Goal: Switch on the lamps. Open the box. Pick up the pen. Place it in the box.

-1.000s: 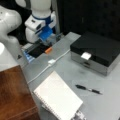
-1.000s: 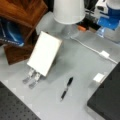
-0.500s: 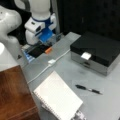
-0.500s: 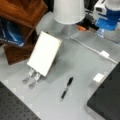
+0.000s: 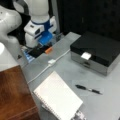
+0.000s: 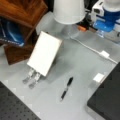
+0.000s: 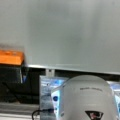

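At the table's far corner — lamp step in hand, my gripper [image 5: 43,42] well above the table by an orange block [image 5: 48,50].
Jaws hidden; can't tell their opening or any hold. Lamp [image 6: 69,11] looks unlit. Box [image 5: 96,51] shut, latch [image 5: 86,55] down; pen [image 5: 88,89] lies untouched near the notebook [image 5: 58,97]. Next, I judge — a precise press on the white switch.

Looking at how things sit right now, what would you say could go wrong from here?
1. The hand hangs well above the table near the orange block and the white cable; a sideways move lower down might snag the cable.
2. The box is shut, its white latch small, so a grip on it may slip.
3. The pen lies flat and slim on the table beside the notebook, and could roll when pinched.
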Available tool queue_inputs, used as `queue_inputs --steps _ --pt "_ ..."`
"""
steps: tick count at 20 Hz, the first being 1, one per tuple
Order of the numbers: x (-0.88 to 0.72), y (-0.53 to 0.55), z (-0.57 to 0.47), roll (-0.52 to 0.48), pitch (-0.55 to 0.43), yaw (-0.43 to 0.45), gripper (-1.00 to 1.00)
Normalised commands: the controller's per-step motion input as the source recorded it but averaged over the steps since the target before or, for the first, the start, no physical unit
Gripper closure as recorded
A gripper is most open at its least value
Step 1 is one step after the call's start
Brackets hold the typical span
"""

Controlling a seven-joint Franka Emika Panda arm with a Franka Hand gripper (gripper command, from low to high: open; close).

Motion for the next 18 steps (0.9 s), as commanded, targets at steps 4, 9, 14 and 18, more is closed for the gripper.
queue_inputs --steps 4,9,14,18 --pt "0.02 -0.13 -0.09 0.035 -0.055 0.001 1.00" --pt "0.00 -0.13 -0.12 0.029 -0.050 0.022 1.00" --pt "-0.02 -0.11 -0.17 0.048 -0.055 0.038 1.00" --pt "-0.04 -0.07 -0.21 0.061 -0.078 0.042 1.00"
